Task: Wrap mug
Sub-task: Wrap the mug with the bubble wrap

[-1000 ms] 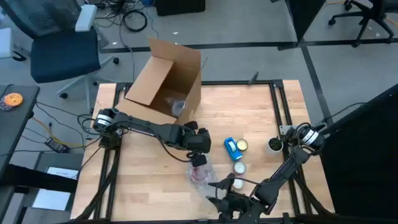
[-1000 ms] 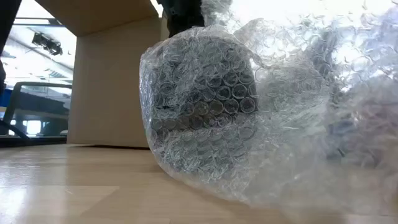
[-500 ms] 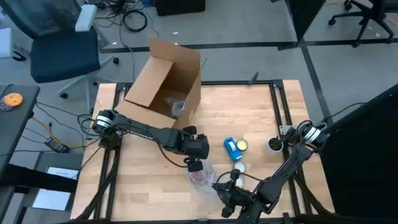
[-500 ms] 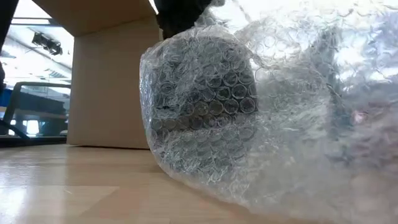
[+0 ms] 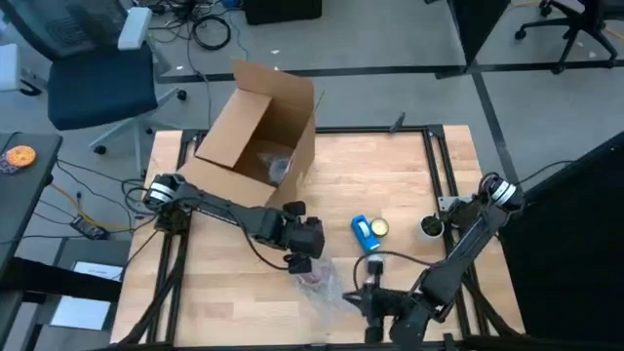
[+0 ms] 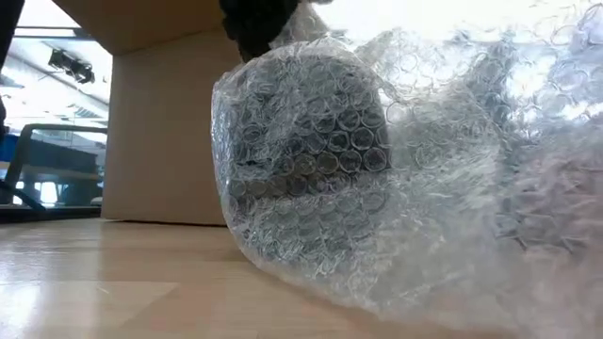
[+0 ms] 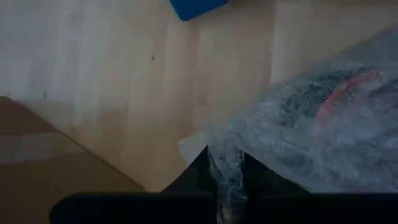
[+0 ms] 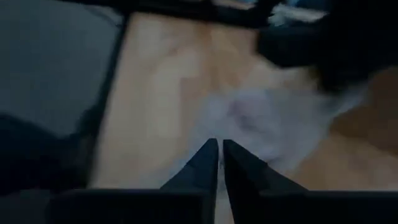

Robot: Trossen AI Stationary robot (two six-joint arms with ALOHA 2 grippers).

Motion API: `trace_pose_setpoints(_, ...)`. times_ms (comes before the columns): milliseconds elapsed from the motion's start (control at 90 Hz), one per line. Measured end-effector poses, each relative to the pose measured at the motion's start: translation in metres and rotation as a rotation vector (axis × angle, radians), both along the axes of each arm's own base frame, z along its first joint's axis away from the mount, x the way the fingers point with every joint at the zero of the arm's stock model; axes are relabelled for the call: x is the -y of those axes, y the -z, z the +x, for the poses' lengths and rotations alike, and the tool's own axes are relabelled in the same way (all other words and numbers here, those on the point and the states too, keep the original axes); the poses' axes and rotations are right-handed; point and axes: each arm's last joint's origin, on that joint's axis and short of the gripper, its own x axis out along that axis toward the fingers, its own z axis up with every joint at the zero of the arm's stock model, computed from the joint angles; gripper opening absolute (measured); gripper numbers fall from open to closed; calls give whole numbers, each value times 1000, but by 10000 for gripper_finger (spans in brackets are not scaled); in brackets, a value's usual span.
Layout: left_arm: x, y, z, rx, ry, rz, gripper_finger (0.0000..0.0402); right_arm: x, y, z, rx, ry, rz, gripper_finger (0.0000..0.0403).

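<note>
Mug (image 6: 306, 160): we see it lying sideways, wrapped in bubble wrap (image 6: 452, 188).
Left gripper (image 7: 227, 180): pinching the wrap.
Right gripper (image 8: 220, 163): fingers together, empty.

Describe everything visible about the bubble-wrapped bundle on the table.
The clear bubble-wrap bundle lies on the light wooden table, near its front edge, in front of the open brown cardboard box. Through the round air cells a dark rounded body shows, apparently the mug; the left wrist view shows a reddish curve inside. Loose wrap billows to one side. The left pincer is shut on a twisted strand of wrap; the right pincer, shut, points at it from nearby.
</note>
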Motion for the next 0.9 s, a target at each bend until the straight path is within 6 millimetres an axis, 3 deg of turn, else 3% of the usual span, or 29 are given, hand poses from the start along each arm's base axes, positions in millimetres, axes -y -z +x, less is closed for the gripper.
trace_pose_setpoints(367, -1, 0, 0, 2, -4, 0, 0, -11, 10, -10, -41, 21, 106, 119)
trace_pose_setpoints(578, -1, 0, 0, 3, -8, -1, 0, -27, 45, 2, -60, -44, -53, 170)
trace_pose_setpoints(667, -1, 0, 0, 3, -9, -2, 0, -29, 59, 11, -28, -13, -102, 176)
trace_pose_setpoints(767, -1, 0, 0, -3, -4, -15, 0, -25, 62, 17, 4, 51, -112, 168)
trace_pose_setpoints(900, 0, 1, 0, -19, 13, -52, 0, -19, 62, 23, 14, 97, -103, 114)
